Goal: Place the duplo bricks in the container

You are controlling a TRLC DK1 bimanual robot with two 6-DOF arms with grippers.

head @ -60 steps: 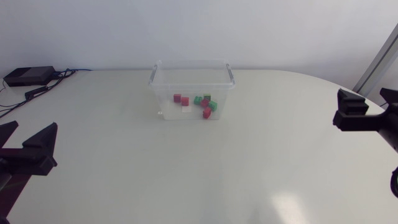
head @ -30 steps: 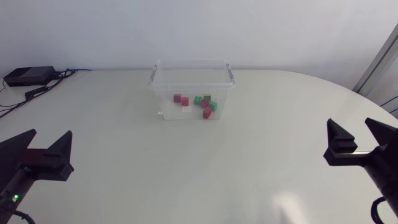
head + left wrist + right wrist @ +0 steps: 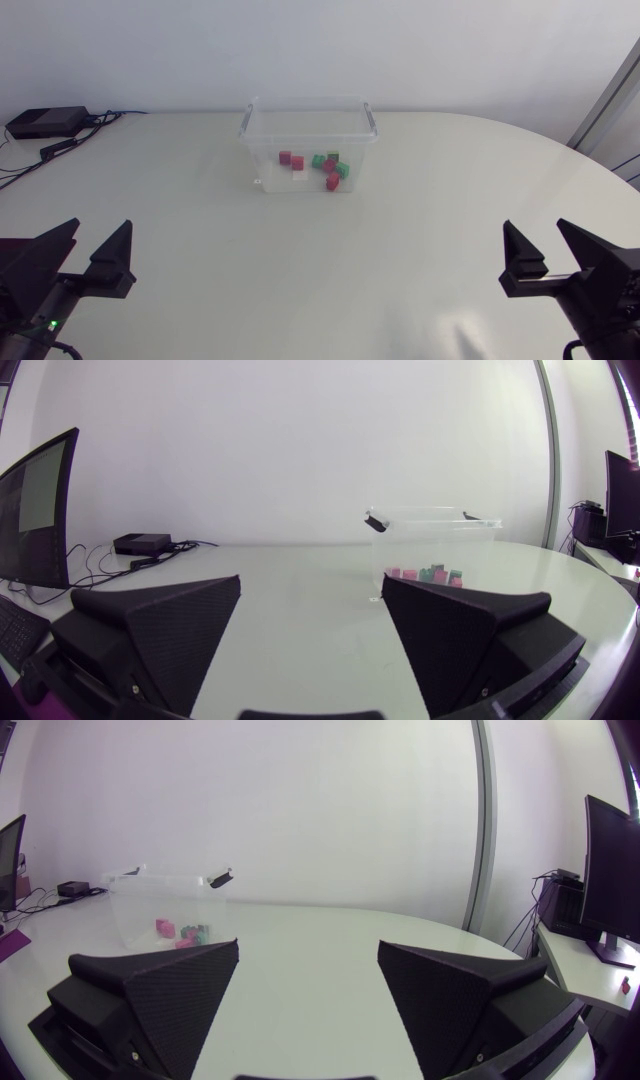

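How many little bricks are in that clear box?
7, all inside the container: two red bricks side by side at one end, three green bricks and two more red ones clustered at the other. The cluster may hide others.

The left claw (image 3: pixel 96 238) sits low over the bench's near left corner. Its two black wedge fingers (image 3: pixel 113 262) are spread wide apart with nothing between them, tips aimed toward the far edge. The right claw (image 3: pixel 538 232) sits over the near right corner in a matching pose, its fingers likewise parted and empty. Only the last black link of each arm shows behind its claw. From the wrists, the left claw (image 3: pixel 310 585) and right claw (image 3: pixel 308 948) both look level across the bench, gaping.
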